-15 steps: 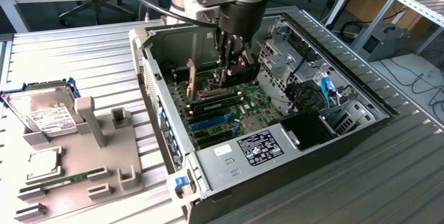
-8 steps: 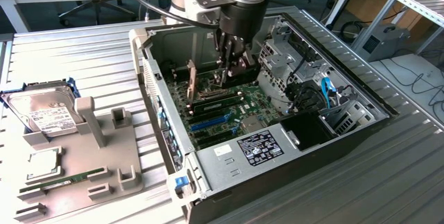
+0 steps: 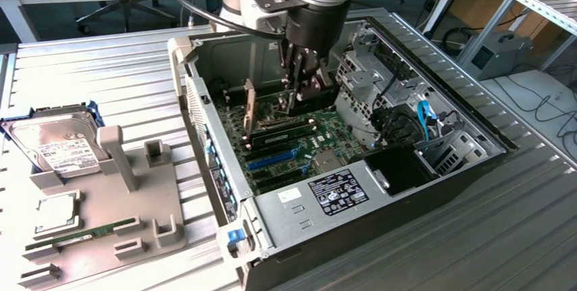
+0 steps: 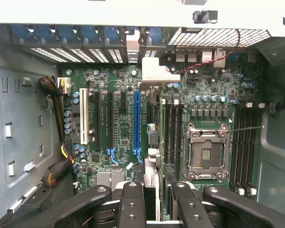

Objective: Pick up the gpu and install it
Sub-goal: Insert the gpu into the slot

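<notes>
The gpu shows edge-on in the wrist view as a thin card between my two black fingers. Its pale end bracket points toward the case's rear slot openings. My gripper is shut on the card and holds it just above the motherboard, beside the long blue slot. In the exterior view my gripper reaches down into the open computer case, with the gpu's bracket standing upright near the case's rear wall.
The empty CPU socket and the memory slots lie beside the card. Bundled cables run along the board's edge. A drive cage crowds the arm. Outside the case, a grey fixture plate carries a hard drive, a processor and a RAM stick.
</notes>
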You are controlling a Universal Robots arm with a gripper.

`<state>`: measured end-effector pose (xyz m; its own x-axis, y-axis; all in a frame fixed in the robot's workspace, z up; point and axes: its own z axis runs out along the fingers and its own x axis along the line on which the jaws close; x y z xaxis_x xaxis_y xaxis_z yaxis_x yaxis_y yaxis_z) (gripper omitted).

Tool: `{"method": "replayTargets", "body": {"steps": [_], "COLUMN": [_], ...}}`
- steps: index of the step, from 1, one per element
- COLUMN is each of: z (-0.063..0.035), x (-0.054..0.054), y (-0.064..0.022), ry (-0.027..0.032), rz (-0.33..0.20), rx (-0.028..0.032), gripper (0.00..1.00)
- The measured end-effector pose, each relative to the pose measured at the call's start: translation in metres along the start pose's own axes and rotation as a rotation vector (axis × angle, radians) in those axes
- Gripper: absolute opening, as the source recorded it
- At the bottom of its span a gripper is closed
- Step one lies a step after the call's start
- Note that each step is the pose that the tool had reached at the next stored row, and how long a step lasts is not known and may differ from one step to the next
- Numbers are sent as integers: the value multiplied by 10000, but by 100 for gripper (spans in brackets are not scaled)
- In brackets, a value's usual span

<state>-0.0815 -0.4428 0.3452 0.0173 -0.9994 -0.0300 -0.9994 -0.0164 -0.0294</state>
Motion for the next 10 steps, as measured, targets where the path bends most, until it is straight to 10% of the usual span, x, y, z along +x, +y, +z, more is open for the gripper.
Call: {"method": "replayTargets", "body": {"steps": [10], "z": [5], "x": [36], "y": [1], "ry": [2], "rz": [0], "rx": [0], "gripper": [27]}}
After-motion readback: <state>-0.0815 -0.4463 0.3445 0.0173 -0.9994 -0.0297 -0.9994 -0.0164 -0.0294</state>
